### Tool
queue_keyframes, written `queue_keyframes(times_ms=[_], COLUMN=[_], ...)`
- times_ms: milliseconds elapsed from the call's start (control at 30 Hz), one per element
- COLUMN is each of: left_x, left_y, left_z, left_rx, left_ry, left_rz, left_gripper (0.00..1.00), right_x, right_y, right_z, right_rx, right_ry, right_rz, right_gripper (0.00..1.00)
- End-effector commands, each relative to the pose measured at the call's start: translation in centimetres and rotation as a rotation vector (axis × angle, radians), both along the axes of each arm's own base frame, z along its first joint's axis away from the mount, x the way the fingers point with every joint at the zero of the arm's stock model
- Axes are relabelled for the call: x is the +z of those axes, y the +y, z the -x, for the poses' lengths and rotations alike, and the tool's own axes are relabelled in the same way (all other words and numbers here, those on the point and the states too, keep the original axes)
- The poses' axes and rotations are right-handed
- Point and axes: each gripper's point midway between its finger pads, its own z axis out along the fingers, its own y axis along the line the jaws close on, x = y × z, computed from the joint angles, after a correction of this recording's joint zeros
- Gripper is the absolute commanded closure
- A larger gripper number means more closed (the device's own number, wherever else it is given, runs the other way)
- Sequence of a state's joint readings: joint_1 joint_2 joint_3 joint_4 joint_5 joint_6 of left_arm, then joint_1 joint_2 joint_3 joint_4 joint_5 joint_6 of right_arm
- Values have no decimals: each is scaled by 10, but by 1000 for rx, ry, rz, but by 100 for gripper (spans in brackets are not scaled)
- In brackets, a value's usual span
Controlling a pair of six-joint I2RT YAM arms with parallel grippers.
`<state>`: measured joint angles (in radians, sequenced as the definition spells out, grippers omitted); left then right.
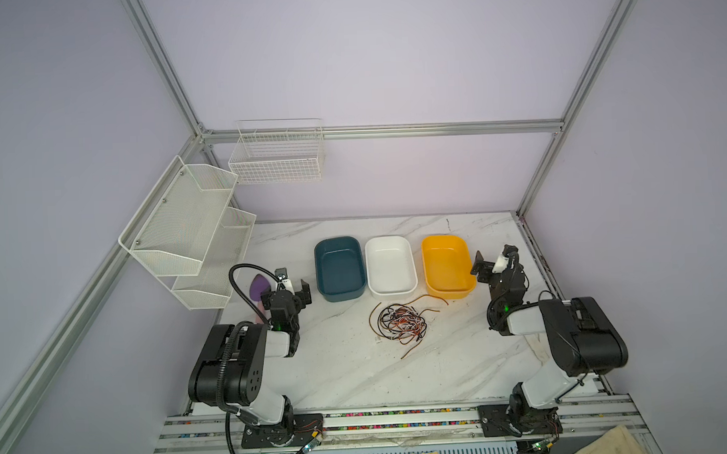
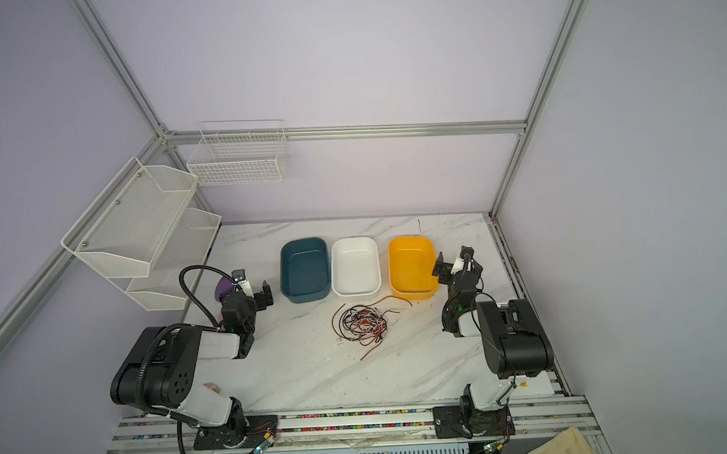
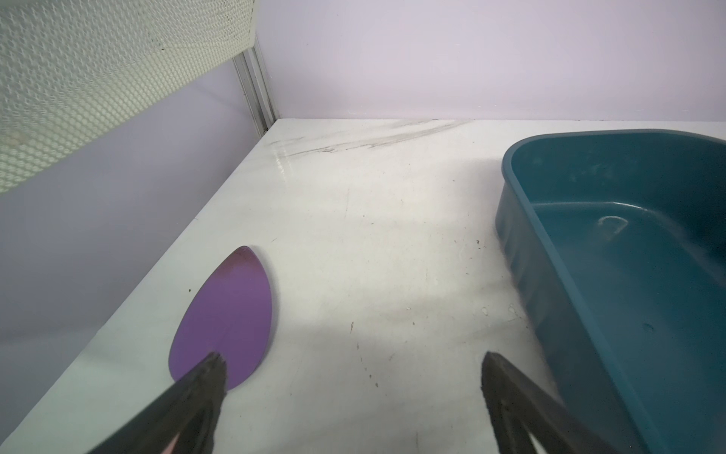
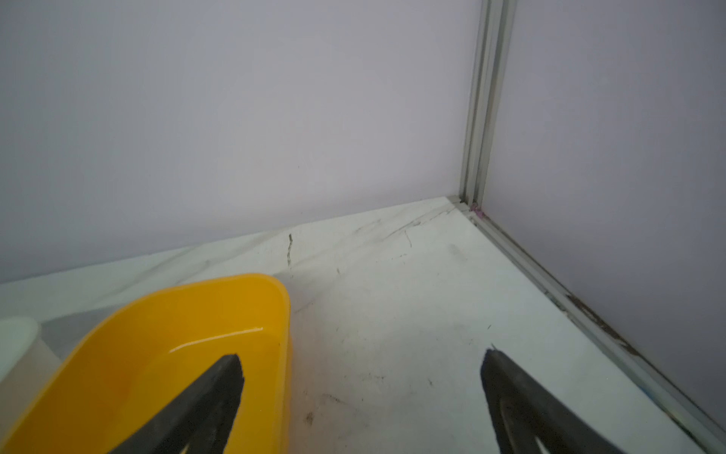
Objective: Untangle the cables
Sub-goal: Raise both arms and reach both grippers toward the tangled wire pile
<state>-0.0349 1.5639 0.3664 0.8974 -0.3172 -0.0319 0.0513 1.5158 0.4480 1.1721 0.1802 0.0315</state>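
Note:
The cables [image 1: 400,320] [image 2: 364,323] lie as one tangle of thin black, white and orange-brown wires on the marble table, just in front of the white and yellow bins, with loose brown ends trailing outwards. Neither wrist view shows them. My left gripper [image 1: 288,292] [image 2: 250,295] [image 3: 353,357] hovers far to the left of the tangle, open, with nothing between its fingers. Over at the yellow bin's right edge, my right gripper [image 1: 496,258] [image 2: 458,263] [image 4: 361,355] is open and empty too, one finger over the bin.
A teal bin [image 1: 339,268] [image 3: 628,275], a white bin [image 1: 390,264] and a yellow bin [image 1: 446,264] [image 4: 157,353] stand in a row, all empty. A flat purple leaf-shaped piece [image 3: 231,314] lies under the left gripper. A mesh shelf [image 1: 187,226] and a wire basket [image 1: 276,156] hang on the walls.

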Motion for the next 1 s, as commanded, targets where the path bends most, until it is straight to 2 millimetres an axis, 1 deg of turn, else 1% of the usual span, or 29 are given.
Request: queue_keyframes(times_ms=[0,33,100,167,200,233,267,300,333,400,433,467,500,600,633,667,767,833,900,967], left_x=[13,14,14,14,19,26,33,38,52,77,92,102,117,149,157,164,172,178,180,189], left_y=[1,1,1,1,1,-3,-4,0,1,-1,-2,-2,-3,-16,-20,-23,-27,-30,-32,-46], left_z=[-6,-6,-6,-6,-4,-1,1,5,9,17,22,26,31,36,37,38,41,45,50,57], left_rx=[-4,-4,-4,-1,-5,-29,-34,-16,-9,-19,-23,-16,-18,-92,-108,-121,-110,-104,-87,-167], left_ry=[-53,-54,-55,-55,-74,-95,-108,-109,-134,-173,-201,-222,-253,-287,-296,-294,-269,-250,-235,-219], left_rz=[-12,-12,-13,-11,-16,-17,-17,-18,-12,-9,6,34,66,136,165,202,361,441,540,568], left_gripper=[0,0,0,0,0,0,0,0,0,0,0,0,0,0,0,0,0,0,0,0], right_x=[31,37,55,78,88,93,93,93,89,92,90,87,82,75,76,77,79,76,76,78], right_y=[7,11,15,23,27,29,31,36,42,60,68,71,72,79,84,93,116,126,133,142], right_z=[18,19,24,25,25,24,22,21,18,13,11,9,8,8,9,8,6,7,10,18], right_rx=[42,66,90,144,177,196,213,242,269,376,415,422,419,426,440,458,460,460,475,488], right_ry=[-95,-102,-125,-153,-171,-179,-178,-169,-146,-126,-110,-95,-78,-41,-32,-12,71,129,171,202], right_rz=[-77,-101,-204,-294,-369,-481,-584,-637,-667,-643,-645,-670,-696,-698,-685,-658,-535,-484,-459,-427], right_gripper=[2,2,2,2,2,2,2,2,2,2,2,2,2,2,2,2,2,2,2,2])
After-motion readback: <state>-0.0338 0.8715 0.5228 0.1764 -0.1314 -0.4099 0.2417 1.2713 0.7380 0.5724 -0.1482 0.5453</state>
